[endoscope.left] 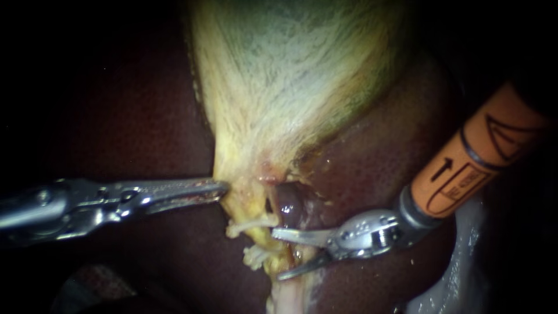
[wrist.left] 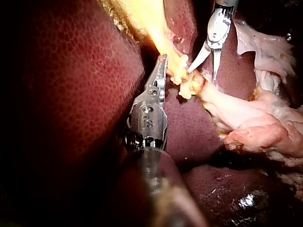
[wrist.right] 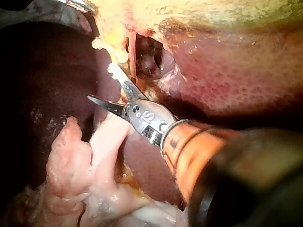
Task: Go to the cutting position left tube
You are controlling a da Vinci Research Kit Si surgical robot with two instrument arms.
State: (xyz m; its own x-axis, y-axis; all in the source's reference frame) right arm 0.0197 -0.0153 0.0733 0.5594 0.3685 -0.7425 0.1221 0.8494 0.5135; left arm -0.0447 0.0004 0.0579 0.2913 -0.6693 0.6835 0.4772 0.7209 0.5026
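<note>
The right instrument's [endoscope.left: 278,254] jaws, two thin blades, stand open. Their tips lie just beside the left tube [endoscope.left: 256,237], a yellow strand running down from the gallbladder [endoscope.left: 290,75]. The upper tip touches the tube between two pale lumps [endoscope.left: 251,224] on it. The left instrument's [endoscope.left: 222,187] jaws are closed on the gallbladder's yellow edge, just above the lumps. Dark liver [endoscope.left: 133,116] lies on both sides.

From the left wrist, the left instrument [wrist.left: 163,57] has its jaws together at the yellow strand [wrist.left: 158,35], over the liver [wrist.left: 71,94]. Ahead of it the right instrument [wrist.left: 202,74] has its blades apart, one tip against a lump [wrist.left: 179,71]. Pale tissue [wrist.left: 246,127] lies beside them.

From the right wrist, the right instrument's [wrist.right: 104,86] blades gape. The upper one reaches a pale lump [wrist.right: 113,68] on the tube [wrist.right: 116,49], and the lower points out over dark liver [wrist.right: 52,71]. Whether the tube sits between them cannot be told. Pale tissue [wrist.right: 71,161] lies under the instrument.
</note>
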